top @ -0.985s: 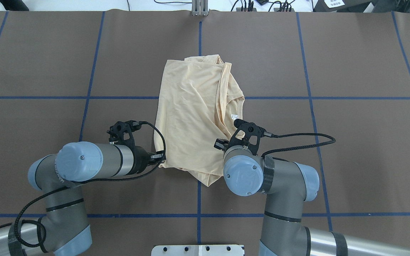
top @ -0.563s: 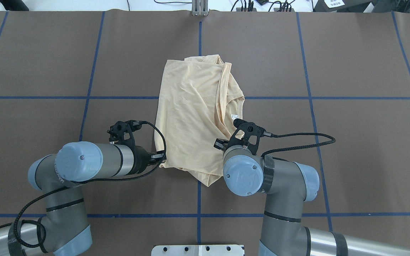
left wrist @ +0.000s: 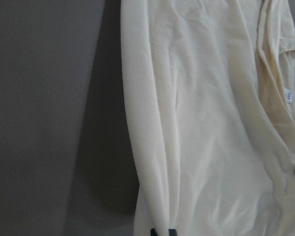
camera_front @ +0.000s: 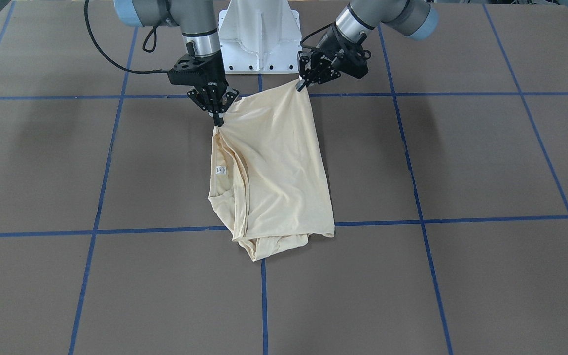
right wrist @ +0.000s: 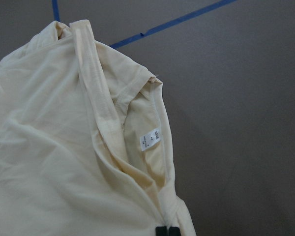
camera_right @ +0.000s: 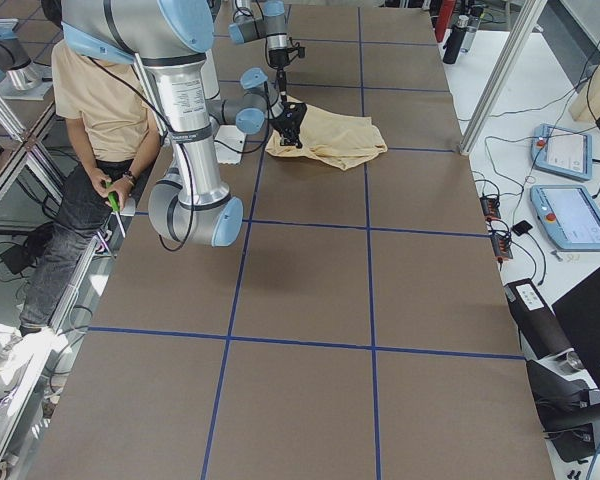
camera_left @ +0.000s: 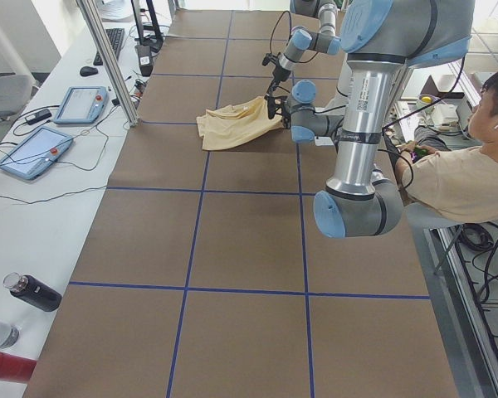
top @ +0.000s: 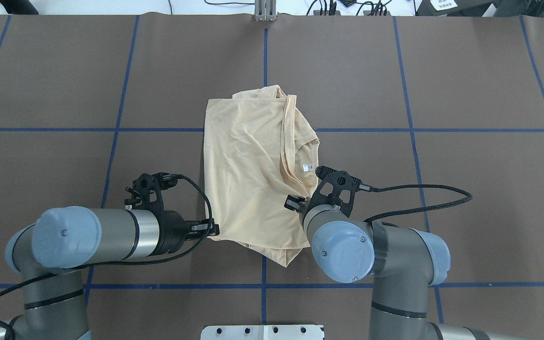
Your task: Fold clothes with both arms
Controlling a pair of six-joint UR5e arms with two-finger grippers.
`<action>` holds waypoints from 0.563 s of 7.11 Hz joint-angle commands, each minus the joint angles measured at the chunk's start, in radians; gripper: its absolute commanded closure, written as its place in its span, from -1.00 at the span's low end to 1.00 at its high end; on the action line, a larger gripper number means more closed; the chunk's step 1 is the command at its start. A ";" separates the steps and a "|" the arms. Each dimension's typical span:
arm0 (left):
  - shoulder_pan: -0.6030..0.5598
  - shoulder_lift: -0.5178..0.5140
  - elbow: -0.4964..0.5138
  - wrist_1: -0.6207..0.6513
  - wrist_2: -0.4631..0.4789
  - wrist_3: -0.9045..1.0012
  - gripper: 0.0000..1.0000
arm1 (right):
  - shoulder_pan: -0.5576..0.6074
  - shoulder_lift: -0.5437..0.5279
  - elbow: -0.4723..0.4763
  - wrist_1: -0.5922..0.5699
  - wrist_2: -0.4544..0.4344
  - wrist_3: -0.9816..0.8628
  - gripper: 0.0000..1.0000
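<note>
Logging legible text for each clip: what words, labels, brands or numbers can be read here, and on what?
No text reads outright.
On the neck label of the T-shirt: dark print, too blurred.
On the right gripper: white lettering on its body, too small.
On the left arm: a sticker, too small.

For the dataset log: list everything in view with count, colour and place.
T-shirt: one, pale cream-yellow, mid-table, robot-side edge lifted.
neck label: one, white, by the collar.
table: one, brown with blue grid lines.
pedestal: one, white, robot's side of table.
tablets: two, blue-grey, side bench.
bottles: at least two, black and red, same bench.
person: one, cream shirt, seated behind the robot.
left gripper: one, black, shut on T-shirt corner.
right gripper: one, black, shut on other near corner.
</note>
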 commanded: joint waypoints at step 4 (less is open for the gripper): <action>0.001 -0.032 -0.075 0.202 -0.006 -0.025 1.00 | -0.010 -0.024 0.051 -0.011 -0.020 -0.004 1.00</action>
